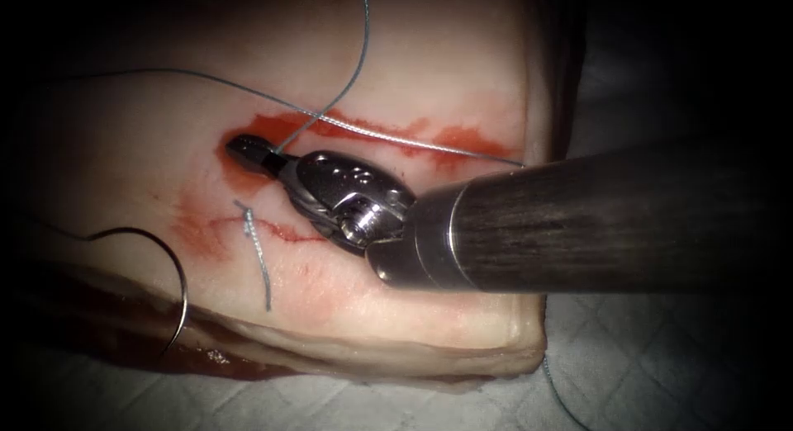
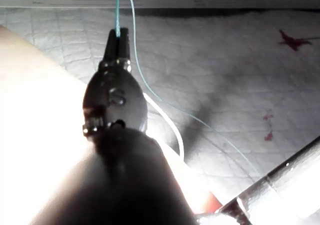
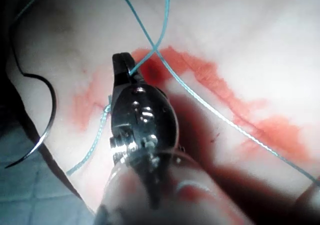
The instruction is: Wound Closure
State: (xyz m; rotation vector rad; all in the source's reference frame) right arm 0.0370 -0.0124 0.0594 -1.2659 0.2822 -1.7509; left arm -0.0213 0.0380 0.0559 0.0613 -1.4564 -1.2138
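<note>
Right claw (image 1: 244, 150) pinched shut on the thread (image 1: 396, 138), sitting on the red fluid (image 1: 462, 138) just above the cut (image 1: 289, 233). Left claw (image 2: 118, 39) clamped on thread too, out over the cloth (image 2: 225, 85) on the bench. Needle (image 1: 178, 282) held by neither, lying loose at the left edge of the tissue (image 1: 396, 51), left of the cut, apparently not stuck in. Probably best to pull gently and evenly, mind the short tail (image 1: 258, 258) at the stitch, and steer slack clear of that needle.
</note>
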